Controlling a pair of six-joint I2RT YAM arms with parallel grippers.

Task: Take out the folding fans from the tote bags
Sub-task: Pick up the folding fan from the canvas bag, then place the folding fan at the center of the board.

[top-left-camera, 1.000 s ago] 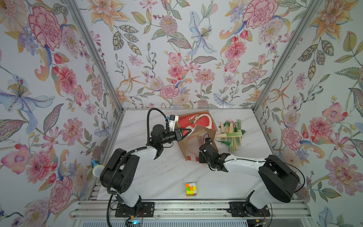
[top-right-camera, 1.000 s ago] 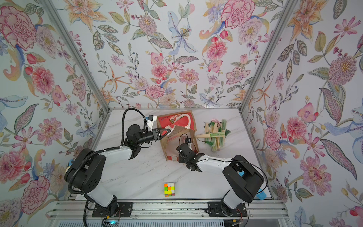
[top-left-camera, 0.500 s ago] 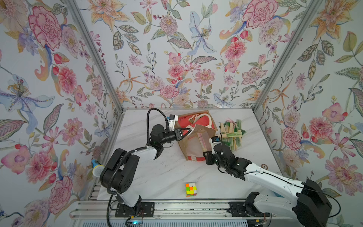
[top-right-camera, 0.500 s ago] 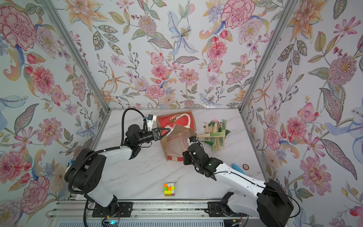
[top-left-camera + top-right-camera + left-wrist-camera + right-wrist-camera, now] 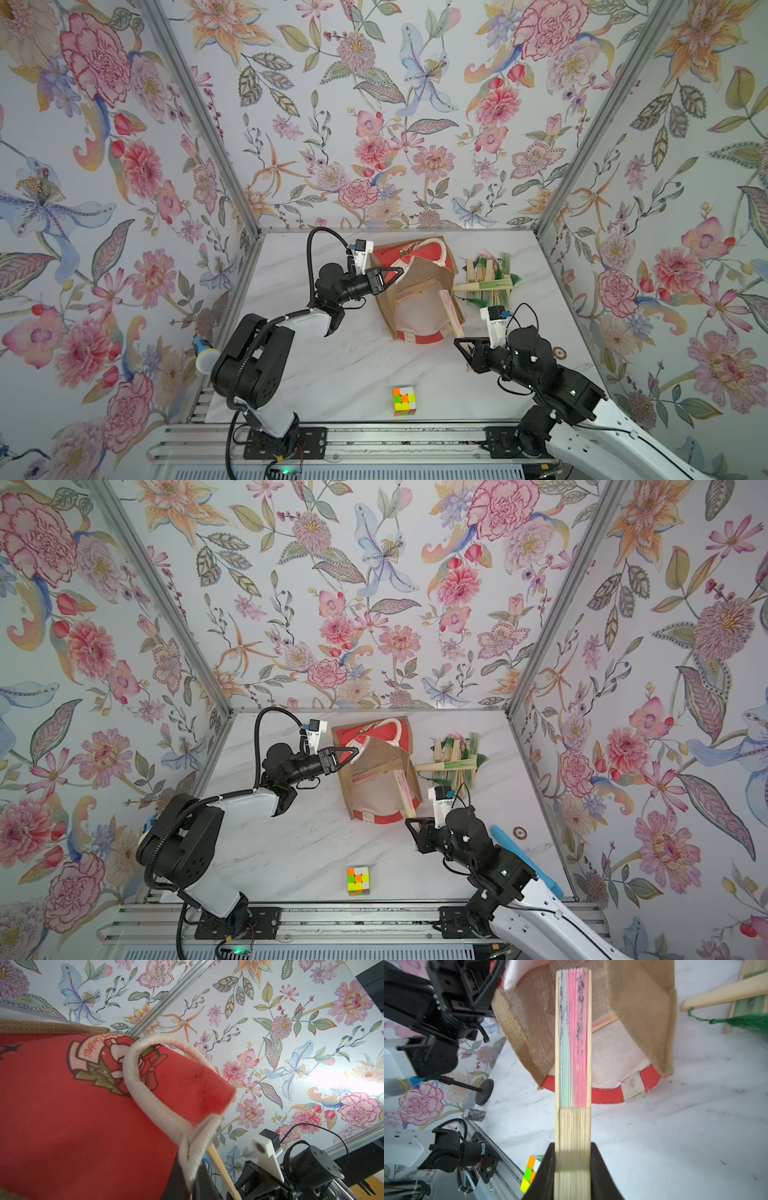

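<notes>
- Plainly, one folding fan (image 5: pixel 573 1043) is half out of the tote bag (image 5: pixel 419 272). Its pink and pale-green pleated end lies within the bag's mouth, and its bamboo end is outside.
- The right gripper (image 5: pixel 572 1148) is clamped on that bamboo end. Its jaws are only narrowly apart, pressed to the fan's two flat sides.
- The right arm reaches low over the table (image 5: pixel 332 365) from its base. Its wrist is tilted downward and the gripper points into the bag's mouth.
- The tote bag lies on its side with its cream lining showing and its red-and-white trim on the table.
- A second fan (image 5: pixel 415 289) lies inside the bag, against the jute wall.
- The left gripper (image 5: pixel 397 272) is fully closed, pinching the bag's white handle (image 5: pixel 145 1093) at the upper rim.
- The left arm is folded at the elbow, with its forearm raised toward the bag and the gripper clear of the table.
- The bag's red panel carries a banner (image 5: pixel 89 1047) on which "Christmas" can be read.
- A pile of fans (image 5: pixel 488 278), some with green tassels, lies just beside the bag on the side away from the left arm.
- A colour cube (image 5: pixel 404 401) sits well apart from the bag's mouth.
</notes>
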